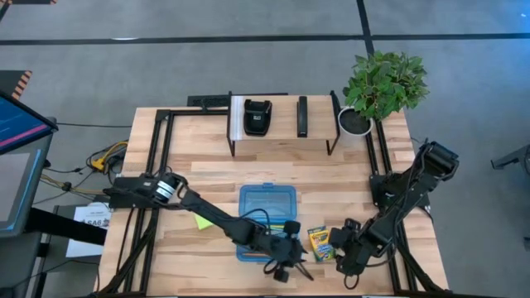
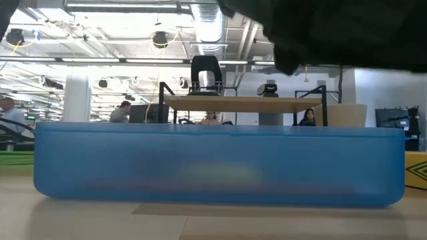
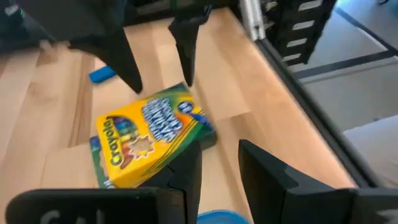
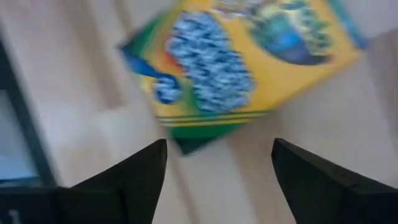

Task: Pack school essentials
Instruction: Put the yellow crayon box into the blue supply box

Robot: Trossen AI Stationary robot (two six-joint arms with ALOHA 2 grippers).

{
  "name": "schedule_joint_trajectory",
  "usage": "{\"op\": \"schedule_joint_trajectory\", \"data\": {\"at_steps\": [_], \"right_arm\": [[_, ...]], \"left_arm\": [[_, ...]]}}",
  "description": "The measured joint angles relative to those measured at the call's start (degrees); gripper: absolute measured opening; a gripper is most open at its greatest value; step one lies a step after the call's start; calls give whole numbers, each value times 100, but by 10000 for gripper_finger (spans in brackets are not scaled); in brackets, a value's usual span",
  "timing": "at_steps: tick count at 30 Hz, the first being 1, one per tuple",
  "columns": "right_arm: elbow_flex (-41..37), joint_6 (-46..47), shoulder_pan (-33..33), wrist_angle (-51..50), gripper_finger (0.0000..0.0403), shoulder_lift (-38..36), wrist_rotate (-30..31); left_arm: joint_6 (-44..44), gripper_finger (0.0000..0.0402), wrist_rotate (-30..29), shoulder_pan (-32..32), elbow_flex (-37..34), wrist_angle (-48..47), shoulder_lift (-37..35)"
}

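While the yellow-and-green cardboard crayon box (image 1: 319, 242) lies flat on the wooden table (image 1: 199, 149) beside the blue plastic bin (image 1: 267, 203), the right gripper (image 1: 338, 247) hovers over it, fingers spread. The left gripper (image 1: 286, 263) sits nearby, fingers parted, grasping nothing.

Crayon box (image 1: 318, 241): yellow with green edges, blue lettering panel on top face, lying flat on wood, closed. Sits just ahead of right gripper (image 4: 217, 163), between its spread fingers' line of reach, not touching them. Also just ahead of left gripper (image 3: 219, 167), close by its near finger.

Eraser (image 3: 102, 74): small, blue, flat on wood, beyond crayon box from left gripper.

Sticky pad (image 1: 203, 221): lime-green, flat, partly hidden under left arm, well behind left gripper.
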Motion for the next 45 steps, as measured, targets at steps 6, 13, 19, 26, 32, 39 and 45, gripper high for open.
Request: {"op": "schedule_joint_trajectory", "data": {"at_steps": [6, 13, 19, 26, 32, 39, 45], "right_arm": [[0, -523, -106, -652, 289, -2, -115], [0, -785, -177, -697, 280, -2, -275], [0, -893, -248, -473, 280, -4, -290], [0, -988, -317, -1226, 280, -4, -441], [0, -1223, -463, -951, 280, -7, -436], [2, -1459, -720, -247, 280, 128, -380], [37, -1570, -823, -90, 280, 450, -415]], "left_arm": [[-197, 94, -130, 195, 34, -89, 34], [-266, 94, -205, 342, 32, -297, 32], [-285, 94, -251, 342, 32, -434, 32], [-237, 94, -263, 294, 32, -443, 32], [-161, 94, -360, 334, 32, -452, 32], [-150, 94, -371, 327, 32, -507, 89], [-192, 94, -398, 325, 28, -731, 222]]}}
